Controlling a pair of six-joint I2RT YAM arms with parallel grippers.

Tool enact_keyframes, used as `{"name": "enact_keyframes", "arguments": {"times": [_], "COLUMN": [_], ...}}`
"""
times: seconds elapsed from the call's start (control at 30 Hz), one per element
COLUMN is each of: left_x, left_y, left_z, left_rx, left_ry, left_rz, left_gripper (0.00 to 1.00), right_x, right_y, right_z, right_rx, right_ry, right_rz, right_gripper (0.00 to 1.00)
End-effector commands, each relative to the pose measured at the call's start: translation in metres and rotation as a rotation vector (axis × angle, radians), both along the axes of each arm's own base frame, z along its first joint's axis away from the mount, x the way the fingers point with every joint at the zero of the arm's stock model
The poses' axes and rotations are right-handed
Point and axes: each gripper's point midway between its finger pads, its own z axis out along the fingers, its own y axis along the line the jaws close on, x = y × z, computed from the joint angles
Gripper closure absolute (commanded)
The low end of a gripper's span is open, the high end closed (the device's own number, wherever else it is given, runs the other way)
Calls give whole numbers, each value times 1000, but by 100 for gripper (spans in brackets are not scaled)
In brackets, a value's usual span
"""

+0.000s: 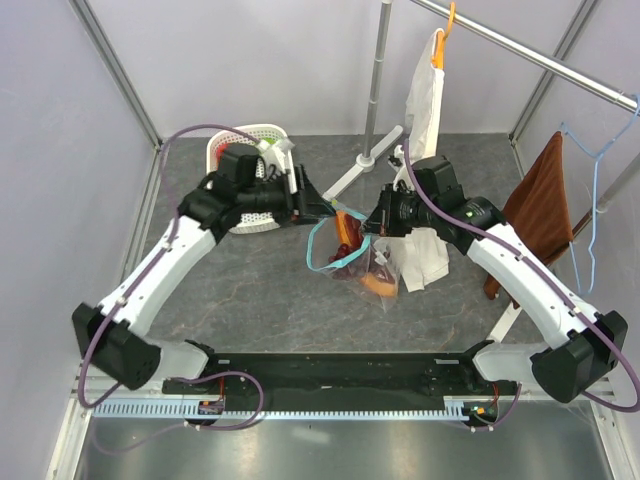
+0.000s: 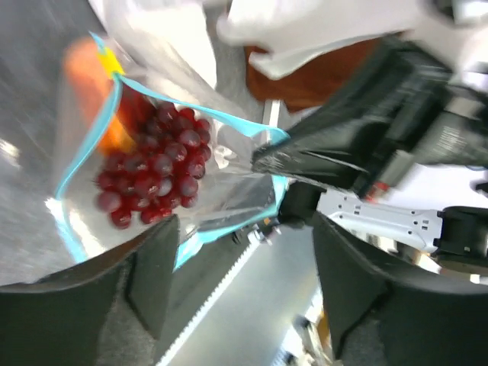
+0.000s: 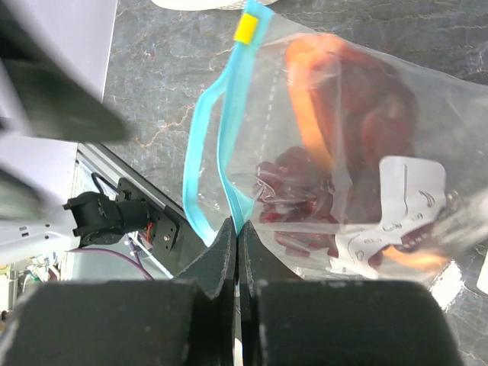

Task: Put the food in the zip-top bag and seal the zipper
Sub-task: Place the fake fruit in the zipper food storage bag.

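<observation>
The zip-top bag hangs over the middle of the table with its mouth gaping. My right gripper is shut on the teal zipper edge at one end of the mouth. A yellow tab sits at the zipper's far end. Inside lie the dark purple grape bunch and the orange papaya slice, beside the white label. My left gripper stands open just short of the bag's mouth, nothing between its fingers. Its view looks into the bag at the grapes and the zipper. In the top view the left gripper sits left of the bag and the right gripper holds it up.
A white basket stands behind the left arm. A garment rack pole rises at the back with a white cloth garment hanging from it. A brown cloth and a blue hanger hang at the right. A white sheet lies beside the bag.
</observation>
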Motion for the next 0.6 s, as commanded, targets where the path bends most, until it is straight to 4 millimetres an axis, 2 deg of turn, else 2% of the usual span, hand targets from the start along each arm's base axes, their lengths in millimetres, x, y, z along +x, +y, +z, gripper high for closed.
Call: {"name": "enact_keyframes", "arguments": {"times": [0.0, 0.07, 0.1, 0.23, 0.3, 0.47, 0.57], "left_x": [2, 4, -3, -16, -19, -23, -27], "left_y": [54, 70, 76, 78, 75, 51, 42], "left_z": [27, 7, -16, -67, -81, -89, -103], "left_rx": [26, 106, 158, 214, 217, 161, 186], "left_ry": [-214, -212, -173, -30, 20, 13, 33], "left_rz": [78, 121, 104, 79, 72, -4, -31], "left_gripper": [31, 33, 35, 32, 32, 28, 31], "right_x": [-1, -1, -1, -1, -1, 0, 0], "right_y": [2, 3, 4, 6, 6, 7, 8], "right_z": [22, 23, 22, 22, 22, 24, 24], "right_rx": [75, 81, 83, 92, 95, 98, 98], "right_ry": [-52, -50, -48, -47, -46, -52, -51], "right_rz": [9, 10, 12, 15, 21, 29, 32], "right_gripper": [100, 100, 100, 100, 100, 100, 100]}}
